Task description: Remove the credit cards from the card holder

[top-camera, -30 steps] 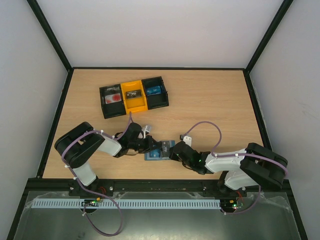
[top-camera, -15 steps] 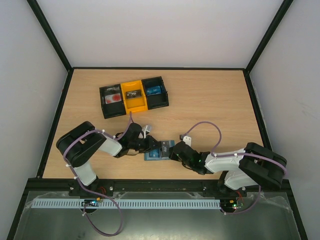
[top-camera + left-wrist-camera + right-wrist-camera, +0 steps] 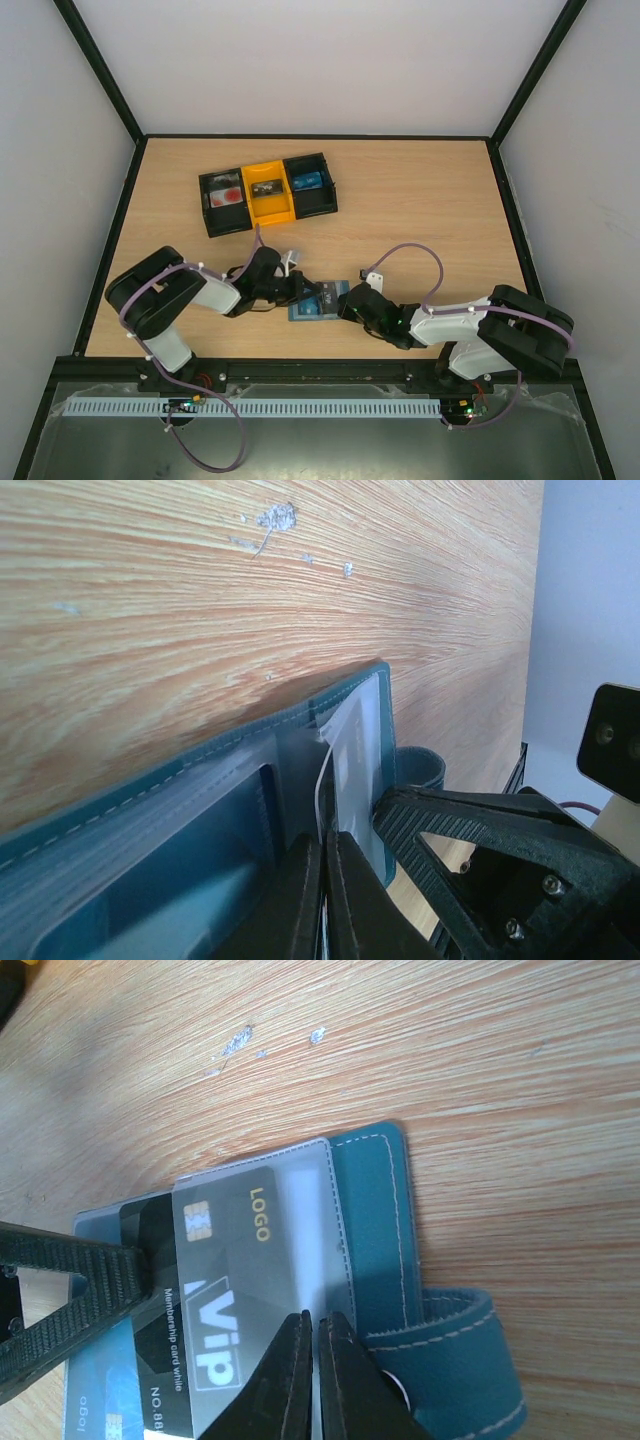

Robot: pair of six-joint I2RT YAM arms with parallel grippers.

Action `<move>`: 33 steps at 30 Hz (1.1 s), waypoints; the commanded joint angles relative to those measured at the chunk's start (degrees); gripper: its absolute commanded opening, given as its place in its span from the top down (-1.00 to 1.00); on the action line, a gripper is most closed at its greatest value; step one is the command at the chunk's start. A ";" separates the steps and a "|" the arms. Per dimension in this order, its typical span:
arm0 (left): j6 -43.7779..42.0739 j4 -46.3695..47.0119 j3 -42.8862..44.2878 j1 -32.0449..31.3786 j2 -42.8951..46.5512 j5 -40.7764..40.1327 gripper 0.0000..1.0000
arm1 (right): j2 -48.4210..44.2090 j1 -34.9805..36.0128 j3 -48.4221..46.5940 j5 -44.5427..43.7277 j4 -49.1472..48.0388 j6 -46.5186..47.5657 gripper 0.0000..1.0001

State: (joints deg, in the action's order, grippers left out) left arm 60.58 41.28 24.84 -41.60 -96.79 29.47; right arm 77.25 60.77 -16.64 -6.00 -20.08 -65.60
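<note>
Both arms reached inward low over the worktop (image 3: 420,200), wrists meeting near its front edge. Holder (image 3: 375,1210) lay open and flat between them, teal, stitched border, strap (image 3: 455,1345) looped at its right side.

Right gripper (image 3: 314,1325): fingers together, tips set down on the clear sleeve close to the holder's stitched edge. Nothing visibly pinched between them.

Under that sleeve sat a dark card (image 3: 215,1260) with a gold chip, "LOGO" and "VIP" in print, still in its slot. A blue card (image 3: 95,1400) showed below it at the frame corner, only partly in view.

Left gripper (image 3: 322,855): fingers together, down on the opposite side of the holder. A thin pale sheet edge ran into the seam between them; could not tell whether card or sleeve. From the right wrist view one of its fingers lay over a second dark card, just left of the first.

Scuffs and pale specks marked the wood just past the holder.

Farther back, well apart from the holder, a three-compartment tray (image 3: 270,214) sat at a slight angle: black, yellow, black, each holding something small, contents not readable.
</note>
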 commanded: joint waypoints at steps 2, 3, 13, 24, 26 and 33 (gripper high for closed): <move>-1.57 -2.32 -2.41 1.58 3.86 -1.32 0.95 | 0.71 -0.02 1.64 -1.41 7.01 -0.75 0.89; -1.83 -3.31 -2.58 1.81 4.68 -1.47 0.95 | 0.71 0.03 1.57 -1.54 7.25 -0.76 0.89; -5.61 -12.19 -1.23 2.32 10.23 -2.40 0.95 | -2.65 0.03 -1.01 0.17 9.24 0.58 0.88; -5.94 -13.88 0.64 2.32 9.96 -1.83 0.95 | -10.72 -0.01 -3.43 1.20 7.25 2.53 0.81; -5.67 -13.49 0.60 2.32 10.04 -1.79 0.95 | -8.97 0.01 -4.43 0.85 6.83 3.39 0.81; -5.58 -13.29 0.84 2.14 9.57 -1.52 0.94 | 1.46 0.05 -6.69 4.75 0.64 4.99 0.86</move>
State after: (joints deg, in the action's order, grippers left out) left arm 55.72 28.53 24.43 -39.57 -87.13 27.99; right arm 73.87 60.77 -21.96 -3.27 -14.92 -62.06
